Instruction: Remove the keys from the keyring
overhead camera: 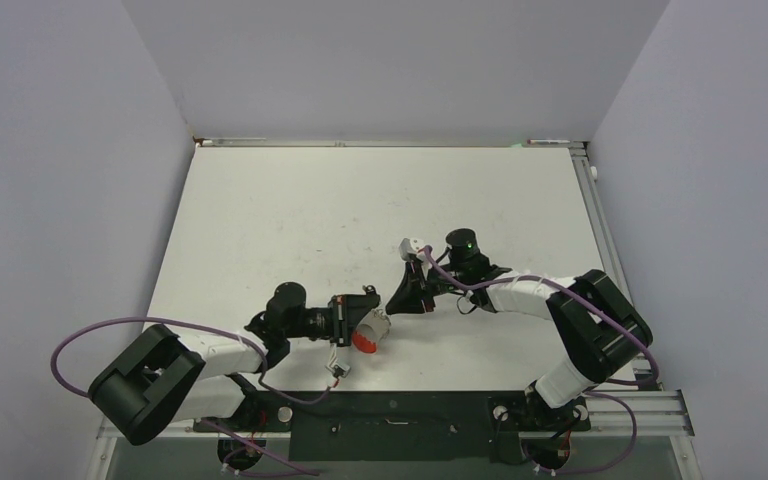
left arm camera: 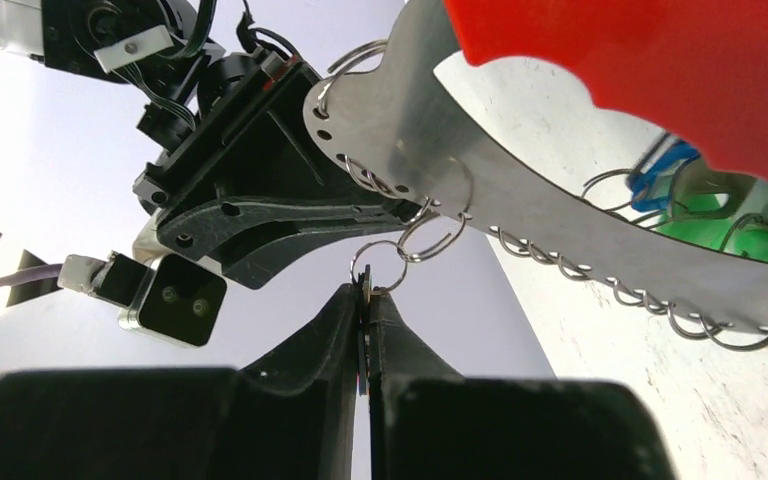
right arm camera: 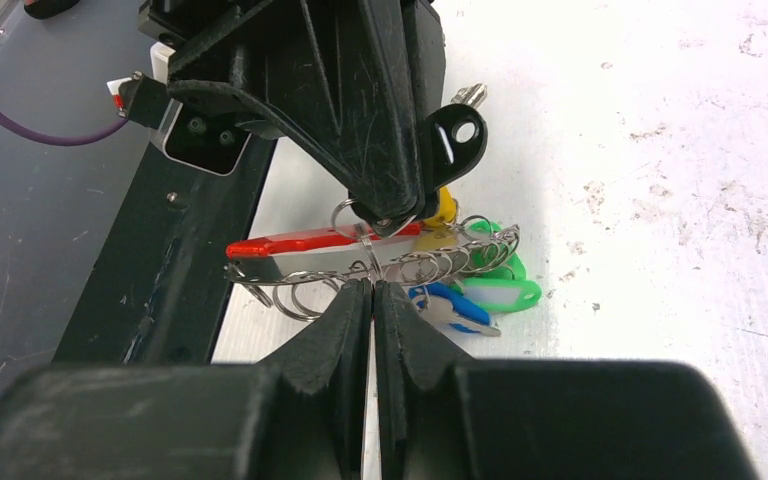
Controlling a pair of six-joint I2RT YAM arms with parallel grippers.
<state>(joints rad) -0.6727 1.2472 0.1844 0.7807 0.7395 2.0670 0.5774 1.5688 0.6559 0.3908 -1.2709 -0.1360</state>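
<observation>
The keyring (right arm camera: 310,243) is a red and grey band held up between the two grippers; in the left wrist view its grey half (left arm camera: 560,225) carries several small wire rings under the red half (left arm camera: 660,60). Keys with green (right arm camera: 505,290), blue (right arm camera: 450,305) and yellow (right arm camera: 443,210) tags hang from it. My left gripper (left arm camera: 367,292) is shut on a thin dark key, edge-on, that hangs from a small split ring (left arm camera: 378,262). My right gripper (right arm camera: 372,285) is shut on a small wire ring at the grey band's edge. In the top view both grippers (overhead camera: 360,322) (overhead camera: 408,292) meet at the table's front middle.
The white table (overhead camera: 360,210) stretches away behind the grippers, with grey walls on three sides. A black mounting rail (right arm camera: 160,270) runs along the near edge, in front of the keyring. Purple cables (overhead camera: 100,335) loop beside the arms.
</observation>
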